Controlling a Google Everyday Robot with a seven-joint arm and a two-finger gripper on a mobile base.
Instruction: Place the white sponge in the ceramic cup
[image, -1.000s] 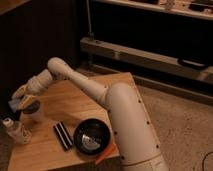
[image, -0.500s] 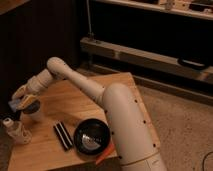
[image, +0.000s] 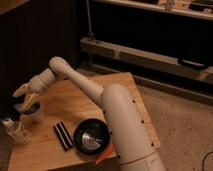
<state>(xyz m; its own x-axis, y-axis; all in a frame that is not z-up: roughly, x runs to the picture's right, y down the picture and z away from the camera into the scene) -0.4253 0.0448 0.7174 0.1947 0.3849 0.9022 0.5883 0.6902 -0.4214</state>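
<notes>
My gripper (image: 25, 101) is at the far left of the wooden table (image: 75, 107), at the end of the arm stretched out to the left. Its fingers (image: 31, 98) are open above the white sponge (image: 21, 106), a small pale bluish block. The sponge sits right at the mouth of the ceramic cup (image: 34, 115), which stands upright just below and to the right of the fingertips. Whether the sponge touches the cup's rim I cannot tell.
A small clear bottle (image: 13, 130) with a white cap stands in front of the cup. A black striped flat bar (image: 63, 135) lies mid-table, with a black bowl (image: 91, 138) to its right. An orange item (image: 103, 154) lies at the front edge.
</notes>
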